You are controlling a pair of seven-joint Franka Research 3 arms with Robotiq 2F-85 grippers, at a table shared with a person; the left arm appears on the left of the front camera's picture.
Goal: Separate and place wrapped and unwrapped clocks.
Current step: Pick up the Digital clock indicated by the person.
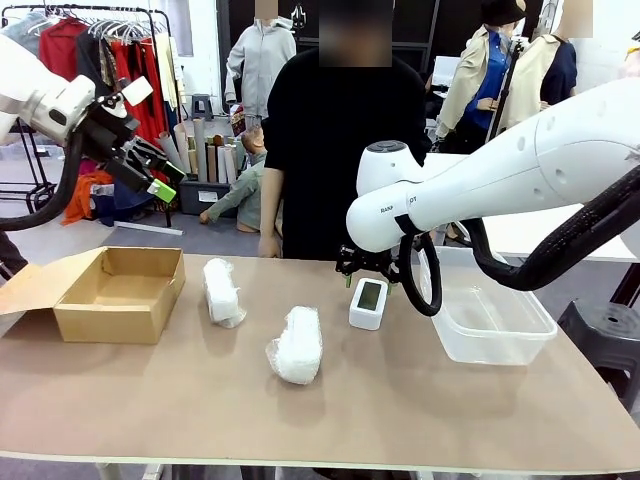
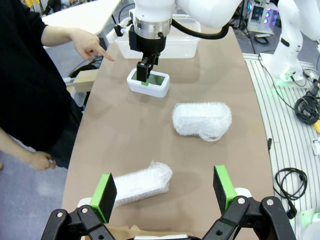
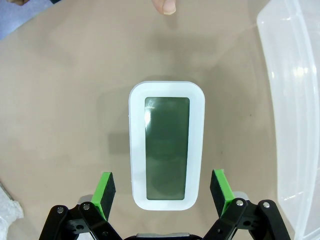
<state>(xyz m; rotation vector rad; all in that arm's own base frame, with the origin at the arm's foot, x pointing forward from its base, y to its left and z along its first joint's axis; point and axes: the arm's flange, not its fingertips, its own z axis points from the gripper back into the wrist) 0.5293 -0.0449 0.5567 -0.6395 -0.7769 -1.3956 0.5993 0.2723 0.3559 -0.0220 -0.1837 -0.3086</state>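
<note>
One clock point(image 1: 368, 302) lies flat mid-table, screen up. Right gripper point(image 3: 162, 185) hangs over it, jaws apart, one pad on each side. Bundle point(image 1: 221, 291) at clock's 9 o'clock, second bundle point(image 1: 297, 345) at 7, tub point(image 1: 490, 320) at 3, box point(image 1: 120, 300) far 9. Person's finger point(image 3: 165, 5) at 12. Left gripper point(image 1: 160, 180) high at 10, jaws apart.

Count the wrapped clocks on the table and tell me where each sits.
2. One wrapped clock lies beside the cardboard box; the second bundle lies mid-table, nearer the robot's edge. Part of the box's inside is hidden.
</note>
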